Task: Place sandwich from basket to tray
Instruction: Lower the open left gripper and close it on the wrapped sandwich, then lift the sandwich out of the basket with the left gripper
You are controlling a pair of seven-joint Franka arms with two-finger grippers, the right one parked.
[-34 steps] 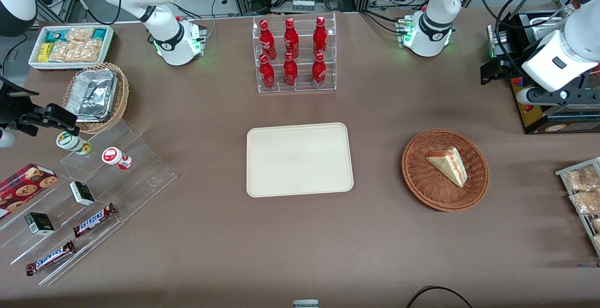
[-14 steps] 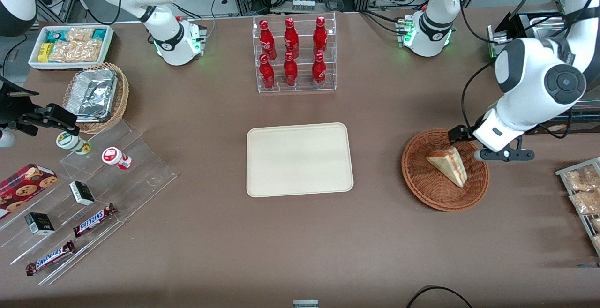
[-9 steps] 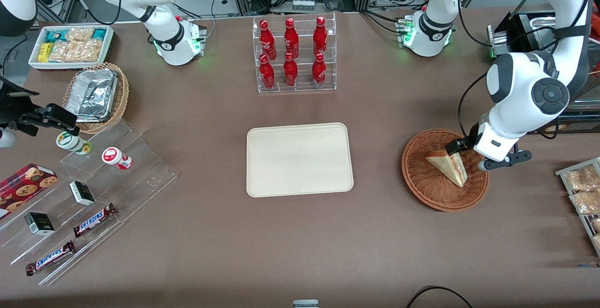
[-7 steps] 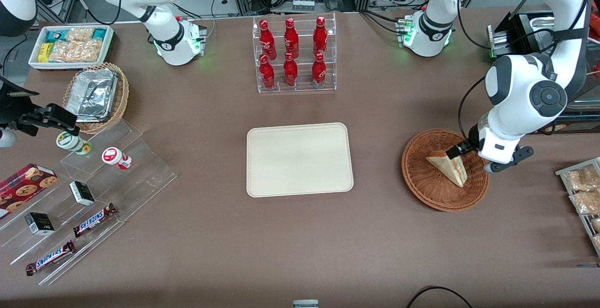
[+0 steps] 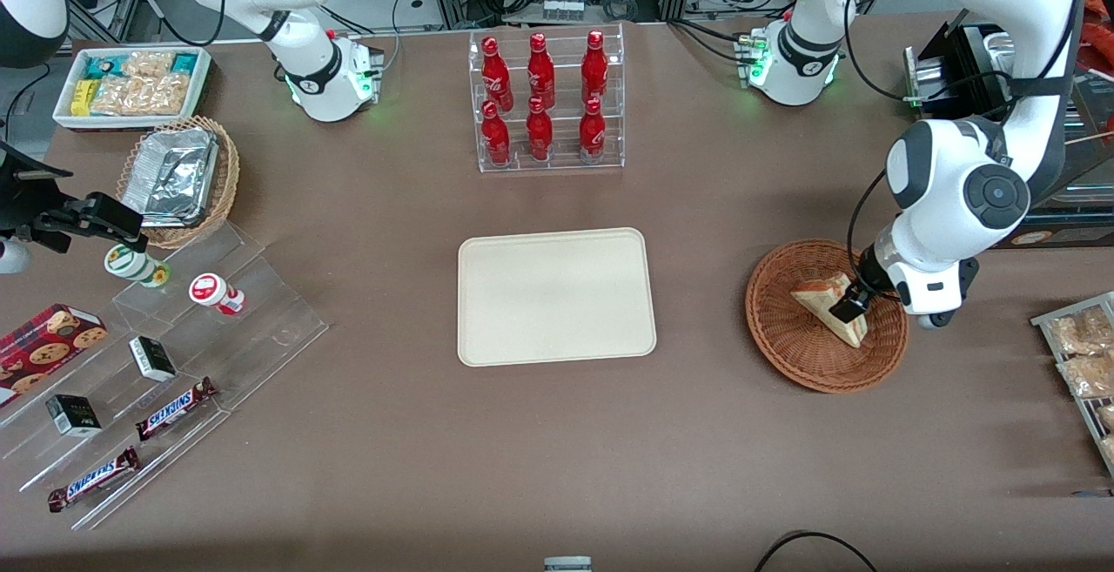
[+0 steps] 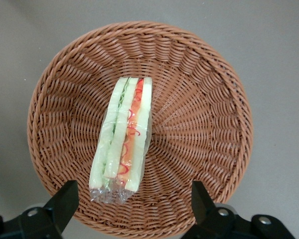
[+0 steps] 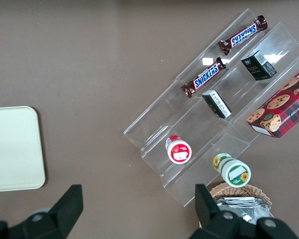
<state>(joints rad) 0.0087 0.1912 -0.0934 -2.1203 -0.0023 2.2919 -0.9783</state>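
**Sandwich waits in basket, tray bare**

The tray (image 5: 556,296) lies mid-table with nothing on it; open tabletop separates it from the basket (image 5: 783,347), toward the working arm's end; the sandwich (image 6: 122,137) lies inside, ungrasped; the gripper (image 6: 132,209) hovers above it, jaws spread wide; grasp, lift over the rim and transfer remain.

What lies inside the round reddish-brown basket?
Only the sandwich lies in the basket, with the open gripper above it. The weave beneath the sandwich is covered.
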